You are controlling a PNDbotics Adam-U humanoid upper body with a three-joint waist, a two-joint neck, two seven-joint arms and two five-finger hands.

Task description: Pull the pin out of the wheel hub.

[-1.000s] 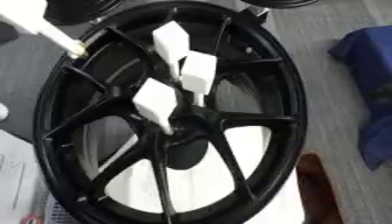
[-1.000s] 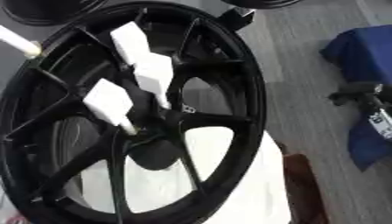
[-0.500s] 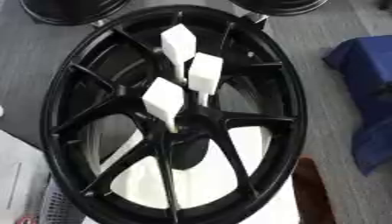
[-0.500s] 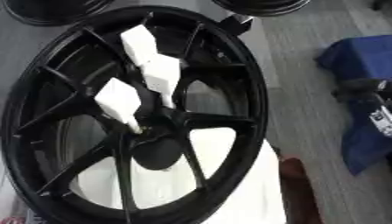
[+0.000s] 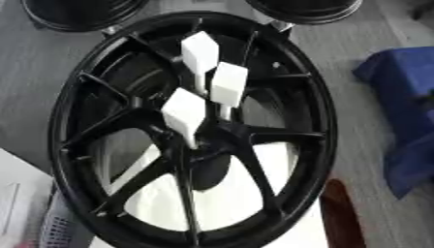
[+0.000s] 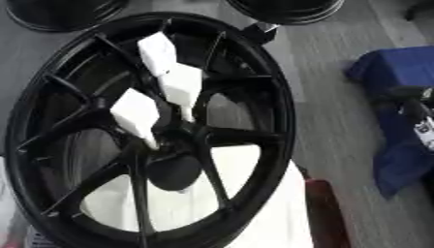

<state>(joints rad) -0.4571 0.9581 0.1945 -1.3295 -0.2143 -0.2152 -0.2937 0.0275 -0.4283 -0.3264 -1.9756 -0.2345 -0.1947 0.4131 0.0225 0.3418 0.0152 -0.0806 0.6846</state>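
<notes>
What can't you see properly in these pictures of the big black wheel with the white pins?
- Robot hands: the left shows in neither eye view; the right is cut off by the right edge.
- Wheel: its bottom rim is cut off by the lower edge in both views.
- White pins: their lower ends are too blurred to tell how deep they sit in the hub.
- Blue thing: cut off by the right edge; the right gripper hides some of it.

Black wheel hub (image 5: 101, 121) fills view; three white pins (image 5: 185, 114) stand upright near centre, close together.
</notes>
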